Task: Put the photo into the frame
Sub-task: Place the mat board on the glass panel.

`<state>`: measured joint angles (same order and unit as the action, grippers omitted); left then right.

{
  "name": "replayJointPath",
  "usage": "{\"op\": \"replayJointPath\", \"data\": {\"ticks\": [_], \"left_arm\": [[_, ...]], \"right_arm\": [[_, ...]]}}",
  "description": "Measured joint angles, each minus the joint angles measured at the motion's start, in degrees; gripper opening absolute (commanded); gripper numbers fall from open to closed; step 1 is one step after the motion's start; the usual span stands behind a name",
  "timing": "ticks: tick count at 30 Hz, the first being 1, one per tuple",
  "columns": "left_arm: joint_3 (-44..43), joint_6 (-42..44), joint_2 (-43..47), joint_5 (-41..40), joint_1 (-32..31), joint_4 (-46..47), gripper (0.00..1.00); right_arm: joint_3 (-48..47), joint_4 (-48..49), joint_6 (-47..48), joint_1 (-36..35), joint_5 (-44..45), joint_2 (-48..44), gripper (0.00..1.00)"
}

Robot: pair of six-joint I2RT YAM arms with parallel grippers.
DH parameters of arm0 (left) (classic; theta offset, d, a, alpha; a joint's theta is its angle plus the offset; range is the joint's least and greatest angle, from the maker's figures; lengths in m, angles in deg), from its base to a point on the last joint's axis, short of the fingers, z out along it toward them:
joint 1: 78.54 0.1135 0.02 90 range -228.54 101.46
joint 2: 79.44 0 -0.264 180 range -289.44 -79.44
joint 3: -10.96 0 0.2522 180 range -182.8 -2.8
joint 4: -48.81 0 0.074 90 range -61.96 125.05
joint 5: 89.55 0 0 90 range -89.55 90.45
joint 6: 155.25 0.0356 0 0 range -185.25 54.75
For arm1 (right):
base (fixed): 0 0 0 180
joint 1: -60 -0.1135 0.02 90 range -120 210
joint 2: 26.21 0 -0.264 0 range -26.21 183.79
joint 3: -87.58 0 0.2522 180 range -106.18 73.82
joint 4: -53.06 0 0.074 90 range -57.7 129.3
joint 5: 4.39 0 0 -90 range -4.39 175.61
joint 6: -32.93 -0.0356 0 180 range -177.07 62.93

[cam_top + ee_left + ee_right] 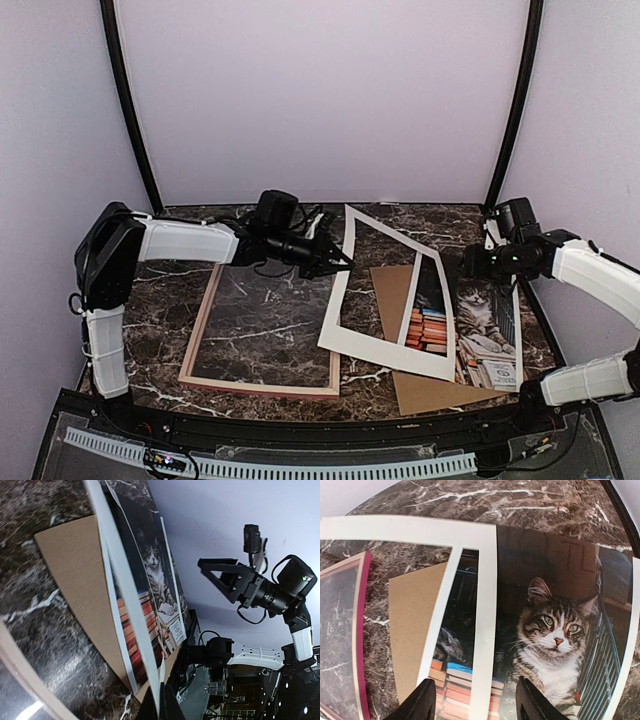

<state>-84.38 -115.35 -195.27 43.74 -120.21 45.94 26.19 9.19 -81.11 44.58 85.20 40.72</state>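
Left, frame [260,388]; right, mat [380,355] over photo [485,310] and backing board [392,290]

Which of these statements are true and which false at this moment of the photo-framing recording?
1. The photo sits inside the frame. False: the photo lies to the right of the frame, which is empty.
2. The left hand is shut on the edge of the white mat. True: the left hand pinches the white mat, which is tilted up.
3. The right hand grips the photo. False: the right hand is open over it, holding nothing.
4. A brown backing board lies partly under the mat and photo. True: the backing board shows beneath both.
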Motion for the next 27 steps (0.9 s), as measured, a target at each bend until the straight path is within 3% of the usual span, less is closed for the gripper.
{"op": "replayJointPath", "data": {"ticks": [7, 14, 19, 27], "left_arm": [[14.16, 6.4, 17.33, -0.24, 6.01, -13.86, 0.0], [16.92, 18.64, 33.59, -4.33, 18.71, -32.72, 0.0], [16.92, 26.38, 34.03, -9.01, 24.94, -43.5, 0.0], [15.96, 34.86, 26.43, -16.37, 26.21, -52.98, 0.0]], "right_arm": [[-3.26, -0.33, -0.07, -0.11, -2.64, -0.7, 0.6], [-3.23, 0.68, -0.26, -0.33, -5.46, 3.69, 0.6], [-3.23, 1.29, -0.24, -0.61, -6.08, 4.81, 0.6], [-1.55, 2.27, -0.17, -0.72, -5.97, 4.81, 0.6]]}}
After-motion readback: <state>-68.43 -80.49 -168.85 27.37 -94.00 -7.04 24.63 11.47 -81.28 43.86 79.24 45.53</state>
